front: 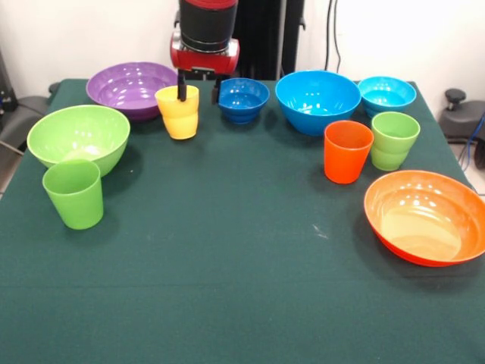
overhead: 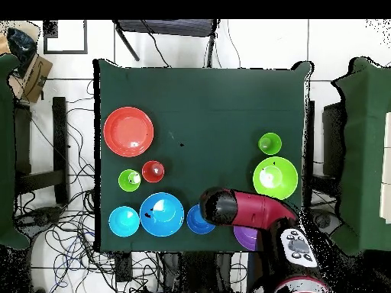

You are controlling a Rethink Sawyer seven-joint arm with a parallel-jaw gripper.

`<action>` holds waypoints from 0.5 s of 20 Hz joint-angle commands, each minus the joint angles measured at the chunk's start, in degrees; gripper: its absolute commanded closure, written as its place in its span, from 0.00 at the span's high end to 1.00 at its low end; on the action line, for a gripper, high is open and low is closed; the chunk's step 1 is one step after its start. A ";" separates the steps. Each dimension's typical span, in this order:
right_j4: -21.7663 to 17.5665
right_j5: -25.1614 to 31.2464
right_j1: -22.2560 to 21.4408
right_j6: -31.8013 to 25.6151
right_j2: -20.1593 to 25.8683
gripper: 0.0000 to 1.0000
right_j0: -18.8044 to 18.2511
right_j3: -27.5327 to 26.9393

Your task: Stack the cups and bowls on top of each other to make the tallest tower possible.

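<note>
nothing stacked yet. near right: orange bowl (front: 424,217). far left: yellow cup (front: 179,111), with gripper (front: 198,88) spread apart, one finger inside it. could tip over if squeezed off-centre on the thin rim.

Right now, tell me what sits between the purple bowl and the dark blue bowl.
The yellow cup, with the gripper at it, shown in the front view.

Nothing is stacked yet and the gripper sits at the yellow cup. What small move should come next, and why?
Probably close and lift. The gripper seems to straddle the yellow cup: one finger dips inside its rim, the other hangs beside the dark blue bowl. All pieces stand separately.
</note>
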 commanded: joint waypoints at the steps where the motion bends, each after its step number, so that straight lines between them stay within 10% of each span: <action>1: 1.03 -4.18 1.49 10.01 2.41 1.00 1.09 2.56; 10: 1.34 -3.63 1.04 9.36 2.69 1.00 0.81 2.56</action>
